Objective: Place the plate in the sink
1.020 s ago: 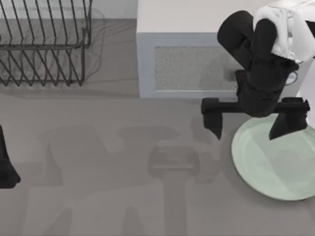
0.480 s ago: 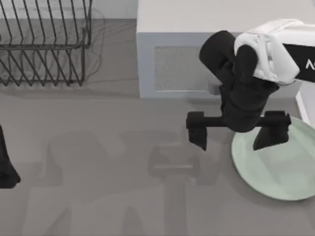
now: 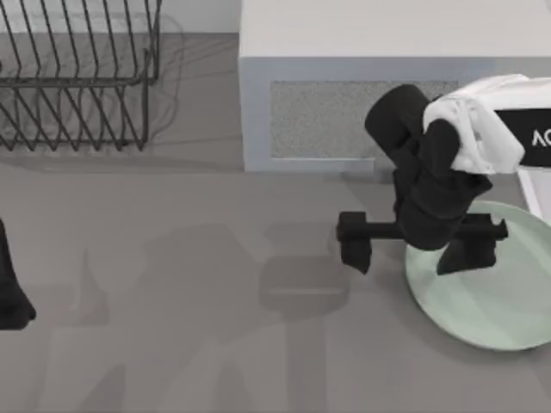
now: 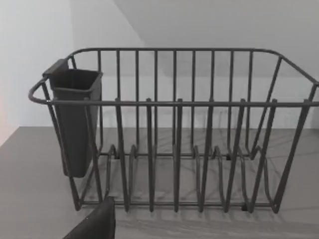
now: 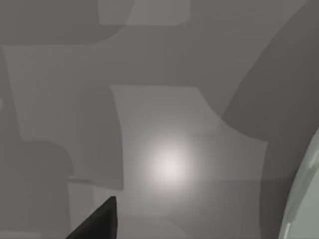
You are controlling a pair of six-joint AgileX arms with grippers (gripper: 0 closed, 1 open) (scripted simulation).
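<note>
The right tool [image 3: 416,247] hangs over the worktop [image 3: 172,284] at the top view's right, its two fingers spread wide apart and holding nothing. One finger [image 3: 355,247] is over bare worktop just left of the plate [image 3: 491,297]; the other finger [image 3: 472,248] is over the plate's upper left part, so the plate's left rim lies between them as seen from above. Whether either finger touches the plate cannot be told.

The plate lies flat on the worktop at the right edge, just in front of the microwave [image 3: 344,86], partly covered by the right arm. In the right wrist view a sliver of the plate [image 5: 305,199] shows at the edge, with one dark fingertip [image 5: 97,221] over grey worktop.

A narrow white strip of the sink [image 3: 538,185] shows at the far right, beside the plate.

The left arm is parked at the left edge, and whether its tool [image 3: 10,288] is open or closed cannot be told. Its wrist view faces the wire rack [image 4: 174,134], which carries a dark cup [image 4: 75,119] at one end.
</note>
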